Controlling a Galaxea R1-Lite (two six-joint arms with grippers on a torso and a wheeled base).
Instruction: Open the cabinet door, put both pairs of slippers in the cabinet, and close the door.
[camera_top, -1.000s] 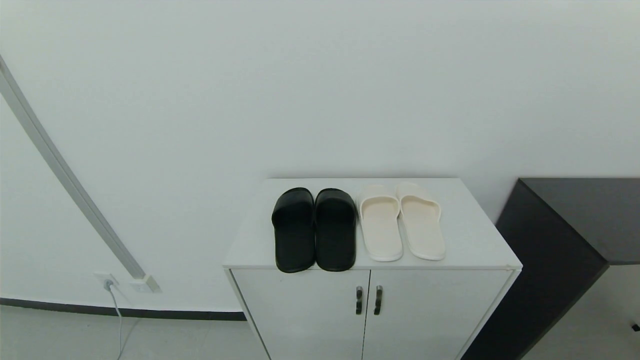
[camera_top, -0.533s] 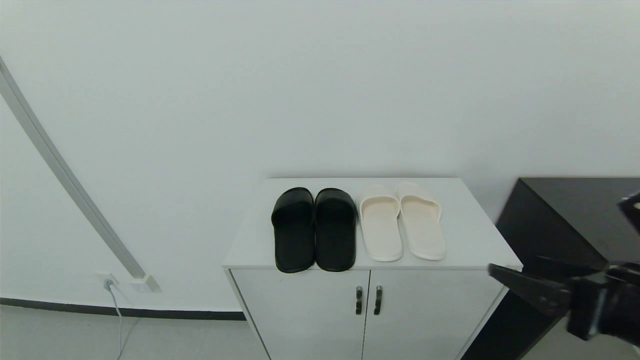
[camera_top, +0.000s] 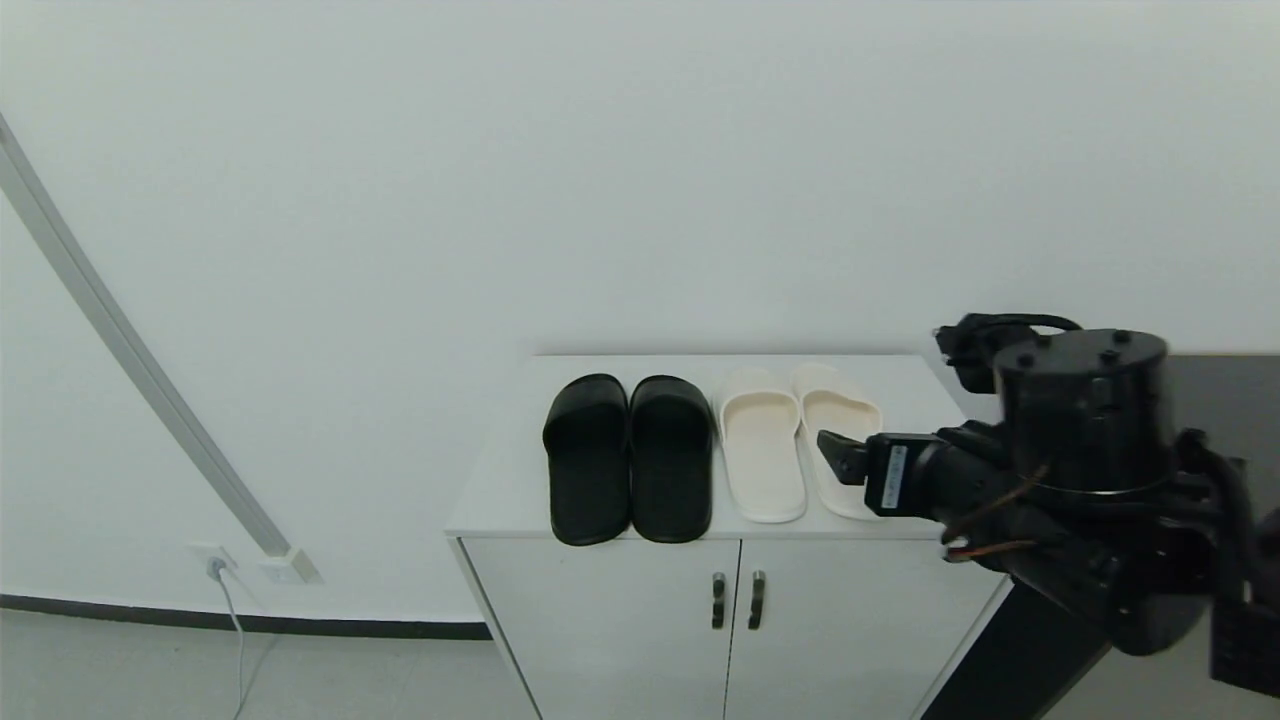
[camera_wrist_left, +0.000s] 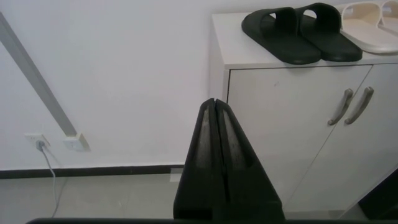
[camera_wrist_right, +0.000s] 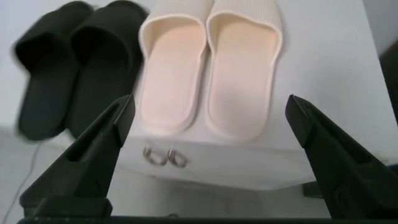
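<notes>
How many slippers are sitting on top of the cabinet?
4. Two black slippers lie side by side on the left of the cabinet top, and two cream slippers lie to their right. None seems hidden.

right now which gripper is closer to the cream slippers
Right. The right gripper, open, hovers close above the heel end of the cream slippers on the cabinet. The left gripper, shut, is lower, off the cabinet's left front.
</notes>
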